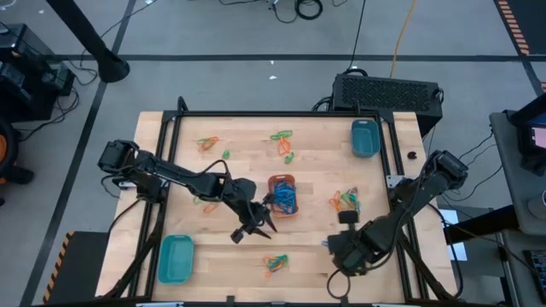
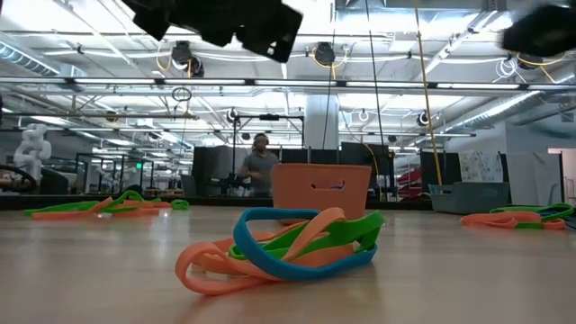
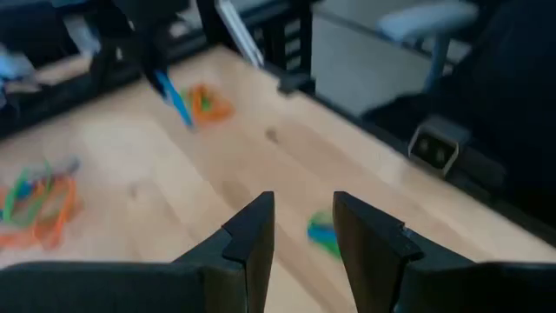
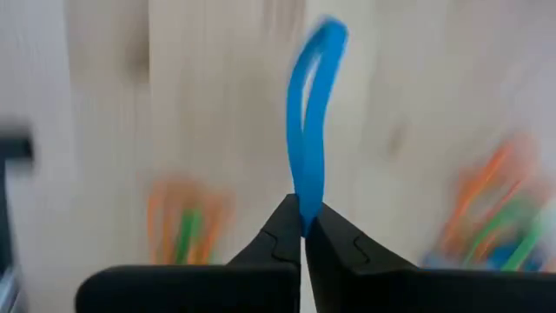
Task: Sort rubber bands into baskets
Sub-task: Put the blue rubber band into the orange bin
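My right gripper (image 4: 302, 235), at the table's near right (image 1: 333, 246), is shut on a blue rubber band (image 4: 311, 122). My left gripper (image 3: 304, 235) stands open just near-left of the orange basket (image 1: 283, 194), which holds blue bands, and has nothing between its fingers. A green and blue band (image 3: 323, 235) lies on the table beyond its fingertips. Two teal baskets stand at the near left (image 1: 177, 258) and far right (image 1: 364, 137). Loose heaps of orange, green and blue bands lie on the wood (image 1: 275, 264), (image 1: 345, 200), (image 1: 207, 143), (image 1: 283, 136). My right gripper pinches one end of the blue rubber band (image 4: 304, 213) between its two fingertips, coming from above with the fingers pointing down. The band hangs below the fingers as a narrow flattened loop (image 3: 174, 96), lifted clear of the table.
A black frame rail (image 1: 281, 113) runs round the wooden table top. In the low view a heap of bands (image 2: 288, 247) lies close to the camera, in front of the orange basket (image 2: 321, 191). A person (image 2: 261, 166) stands far off in the room behind.
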